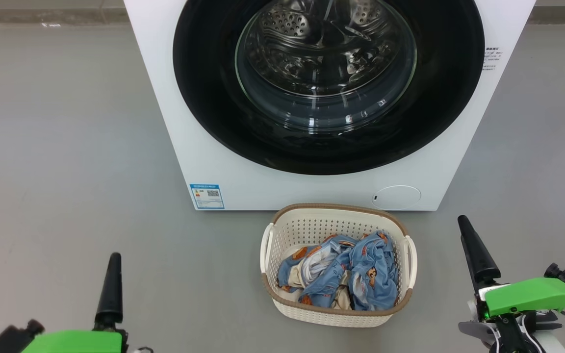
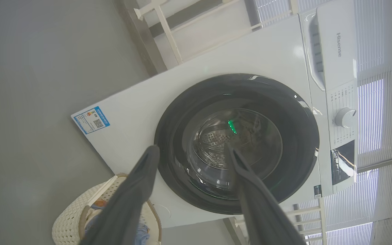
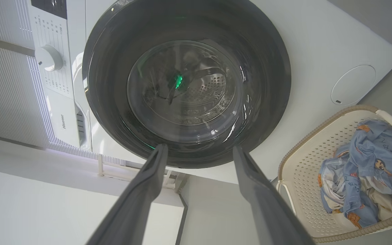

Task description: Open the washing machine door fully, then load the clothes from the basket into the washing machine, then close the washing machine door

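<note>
The white washing machine (image 1: 223,162) stands ahead with its door (image 1: 329,83) shut, black rim flat against the front and steel drum showing through the glass. On the floor in front sits the cream basket (image 1: 336,309), holding blue bear-print clothes (image 1: 361,274) mixed with cream cloth. My left gripper (image 2: 192,148) is low at the left, open and empty, fingers aimed at the door (image 2: 237,143). My right gripper (image 3: 199,148) is low at the right of the basket (image 3: 301,177), open and empty, also facing the door (image 3: 185,81).
Grey floor (image 1: 66,147) spreads to both sides of the machine. A blue label sticker (image 1: 207,196) and a round lower hatch (image 1: 396,197) mark the machine's front. The control panel with its knob (image 2: 345,117) sits above the door. White wall and blinds lie behind.
</note>
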You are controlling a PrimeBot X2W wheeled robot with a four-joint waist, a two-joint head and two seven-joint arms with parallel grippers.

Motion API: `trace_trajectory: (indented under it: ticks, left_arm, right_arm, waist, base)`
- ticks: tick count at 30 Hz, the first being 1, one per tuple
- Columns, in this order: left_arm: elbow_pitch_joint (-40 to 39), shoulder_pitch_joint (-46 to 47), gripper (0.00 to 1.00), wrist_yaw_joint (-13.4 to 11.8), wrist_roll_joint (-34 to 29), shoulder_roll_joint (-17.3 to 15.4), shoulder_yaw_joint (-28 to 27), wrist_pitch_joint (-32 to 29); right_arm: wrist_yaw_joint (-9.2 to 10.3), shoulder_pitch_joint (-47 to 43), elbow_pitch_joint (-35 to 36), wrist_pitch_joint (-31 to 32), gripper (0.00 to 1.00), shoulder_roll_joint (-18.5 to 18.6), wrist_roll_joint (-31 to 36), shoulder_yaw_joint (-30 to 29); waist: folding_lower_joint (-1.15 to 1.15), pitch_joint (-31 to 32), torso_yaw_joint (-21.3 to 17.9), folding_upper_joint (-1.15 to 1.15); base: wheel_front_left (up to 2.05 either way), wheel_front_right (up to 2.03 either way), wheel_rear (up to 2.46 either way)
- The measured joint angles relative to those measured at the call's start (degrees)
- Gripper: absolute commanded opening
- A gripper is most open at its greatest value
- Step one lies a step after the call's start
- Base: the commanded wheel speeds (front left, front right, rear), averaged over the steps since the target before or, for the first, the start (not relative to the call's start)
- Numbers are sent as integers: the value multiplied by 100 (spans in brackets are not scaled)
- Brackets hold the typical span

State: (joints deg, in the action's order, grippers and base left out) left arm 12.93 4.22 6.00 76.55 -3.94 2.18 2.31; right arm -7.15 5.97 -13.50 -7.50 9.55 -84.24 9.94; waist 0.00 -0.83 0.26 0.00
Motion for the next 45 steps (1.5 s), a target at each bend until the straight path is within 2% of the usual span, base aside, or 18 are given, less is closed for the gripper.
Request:
trace_trajectory:
  ticks: [20, 35, 45]
  left_arm:
    - [74, 182, 100, 53, -1917, -10, 119, 319]
    - [253, 302, 100, 57, -2741, -11, 260, 535]
    - [385, 424, 100, 58, -3609, -8, 248, 703]
  right_arm:
    - [0, 207, -99, -175, 100, 8, 2073, 104]
    - [-1, 432, -211, -311, 100, 5, 3089, 167]
    - [-1, 547, -379, -402, 100, 0, 3802, 222]
  waist:
    - [0, -41, 13, 0]
    - [0, -43, 50, 0]
    - [0, -44, 81, 0]
  base:
    - [0, 0, 0]
    - [0, 0, 0]
    - [0, 0, 0]
